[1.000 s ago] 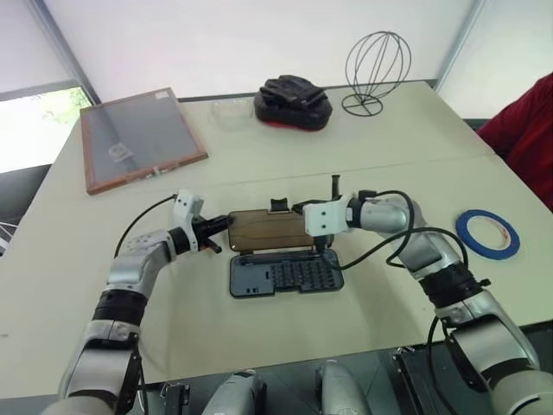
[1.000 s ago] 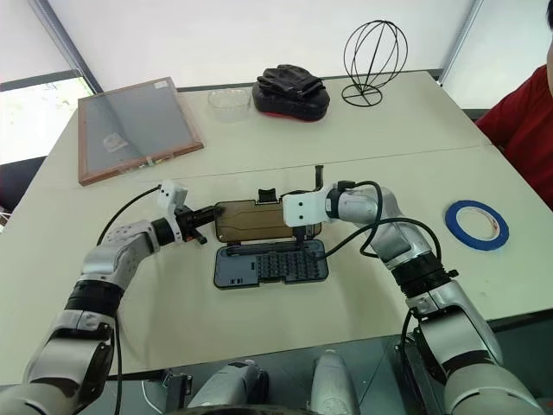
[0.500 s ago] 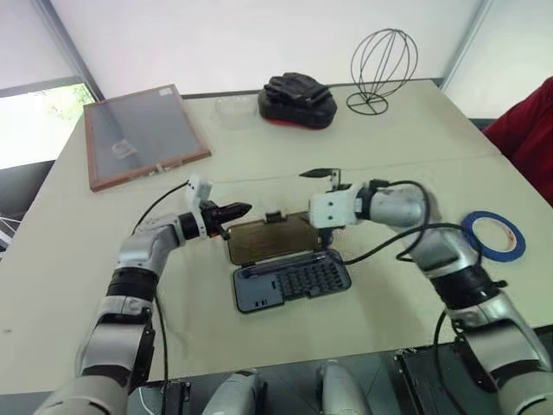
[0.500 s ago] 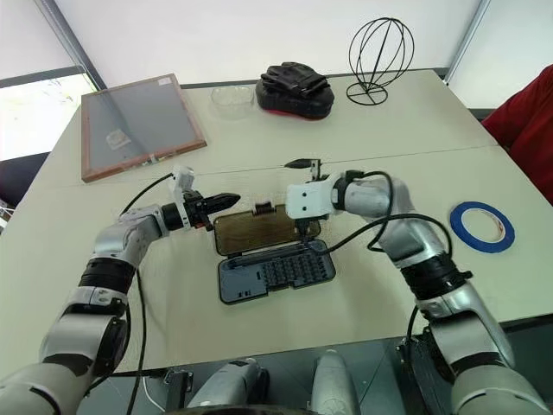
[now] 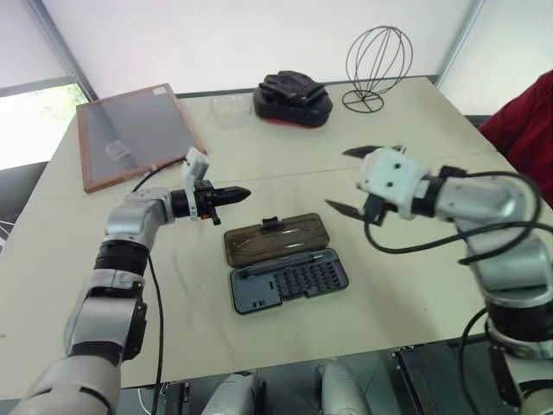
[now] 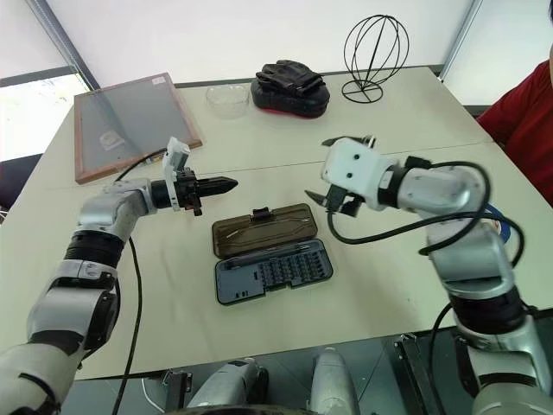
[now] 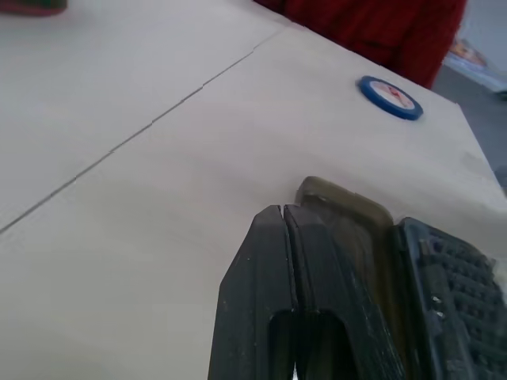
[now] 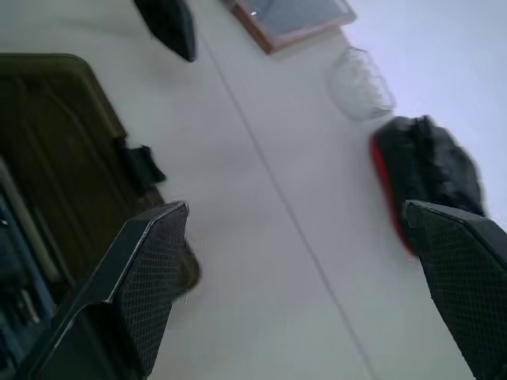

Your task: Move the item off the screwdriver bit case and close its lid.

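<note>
The screwdriver bit case (image 5: 289,281) lies open on the table, its grey-blue tray of bits nearest me. Its smoky brown lid (image 5: 276,238) rests flat behind the tray, with the latch tab (image 5: 270,223) at the far edge. The blue tape roll (image 7: 388,96) lies on the table far to the right of the case, mostly hidden behind my right arm in the head views. My left gripper (image 5: 233,195) is shut and empty, hovering left of the lid and pointing right. My right gripper (image 5: 352,180) hangs open and empty above the table, right of the lid.
A wood-framed grey panel (image 5: 130,134) lies at the back left. At the back sit a clear bowl (image 6: 227,98), a black pouch with a red base (image 5: 292,99) and a wire globe stand (image 5: 377,69). A person in red (image 5: 527,130) is at the right edge.
My right gripper has opened and lifted away from the lid, up and to the right. My left gripper has risen off the lid's left end. The lid lies flat open.
</note>
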You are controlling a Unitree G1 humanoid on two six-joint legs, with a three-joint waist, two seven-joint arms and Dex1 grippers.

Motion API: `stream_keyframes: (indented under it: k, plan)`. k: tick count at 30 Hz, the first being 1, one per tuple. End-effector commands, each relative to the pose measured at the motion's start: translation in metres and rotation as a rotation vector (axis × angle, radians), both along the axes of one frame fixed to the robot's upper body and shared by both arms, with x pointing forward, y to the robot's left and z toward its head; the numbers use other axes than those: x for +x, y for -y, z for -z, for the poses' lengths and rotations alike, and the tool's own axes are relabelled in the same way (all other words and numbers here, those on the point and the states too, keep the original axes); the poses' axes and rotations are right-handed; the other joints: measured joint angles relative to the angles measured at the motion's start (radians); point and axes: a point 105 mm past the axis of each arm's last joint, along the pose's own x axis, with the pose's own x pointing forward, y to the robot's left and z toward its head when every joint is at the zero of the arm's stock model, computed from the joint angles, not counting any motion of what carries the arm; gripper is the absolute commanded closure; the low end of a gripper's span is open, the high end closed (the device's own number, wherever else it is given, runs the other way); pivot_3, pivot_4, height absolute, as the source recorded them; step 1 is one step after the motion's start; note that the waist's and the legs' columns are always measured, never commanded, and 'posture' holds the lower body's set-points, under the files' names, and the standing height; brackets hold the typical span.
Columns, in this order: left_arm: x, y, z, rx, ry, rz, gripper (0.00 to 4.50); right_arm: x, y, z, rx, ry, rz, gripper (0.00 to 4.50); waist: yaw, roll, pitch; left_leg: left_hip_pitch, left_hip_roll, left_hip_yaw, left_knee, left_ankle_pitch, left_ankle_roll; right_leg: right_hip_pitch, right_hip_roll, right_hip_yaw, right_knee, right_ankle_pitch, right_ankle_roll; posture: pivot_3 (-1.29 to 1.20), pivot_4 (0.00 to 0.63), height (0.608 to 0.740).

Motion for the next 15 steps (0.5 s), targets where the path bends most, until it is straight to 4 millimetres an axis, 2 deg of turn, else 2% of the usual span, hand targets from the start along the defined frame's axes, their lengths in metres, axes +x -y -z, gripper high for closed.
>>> stream_keyframes:
  k: [1, 4, 7, 11, 15]
  plan:
    - [-0.046, 0.004, 0.002, 0.094, 0.02, 0.137, 4.5, 0.017, -0.001, 0.0, 0.013, 0.028, 0.003, 0.03, -0.009, 0.0, 0.0, 0.0, 0.0, 0.0, 0.0, 0.0, 0.0, 0.0, 0.0, 0.0, 0.0, 0.0, 0.0, 0.0, 0.15, 0.74]
    - [-0.084, 0.01, 0.02, 0.165, -0.002, 0.202, 4.5, 0.032, -0.004, 0.006, 0.023, 0.0, -0.006, 0.03, -0.01, 0.001, 0.001, 0.0, 0.0, 0.0, 0.0, 0.0, 0.0, 0.001, 0.0, 0.0, -0.001, 0.0, 0.0, 0.0, 0.15, 0.74]
    - [-0.109, 0.017, 0.036, 0.21, -0.011, 0.227, 4.5, 0.043, -0.009, 0.014, 0.019, -0.047, -0.036, 0.03, -0.005, 0.001, 0.001, 0.0, 0.0, -0.001, 0.001, 0.0, 0.0, 0.002, 0.001, 0.0, -0.003, 0.0, 0.0, 0.0, 0.15, 0.74]
    - [-0.126, 0.028, 0.053, 0.248, -0.007, 0.233, 4.5, 0.058, -0.02, 0.026, -0.021, -0.088, -0.072, 0.03, 0.004, 0.001, 0.001, 0.002, 0.0, -0.001, 0.001, 0.0, 0.0, 0.003, 0.001, 0.0, -0.003, 0.0, 0.0, 0.0, 0.15, 0.74]
    - [-0.128, 0.03, 0.07, 0.336, 0.035, 0.244, 4.5, 0.072, -0.033, 0.032, -0.021, -0.134, -0.091, 0.03, 0.009, 0.002, 0.001, 0.002, 0.0, 0.0, 0.001, 0.0, 0.0, 0.003, 0.001, 0.0, -0.003, 0.0, 0.0, 0.0, 0.15, 0.74]
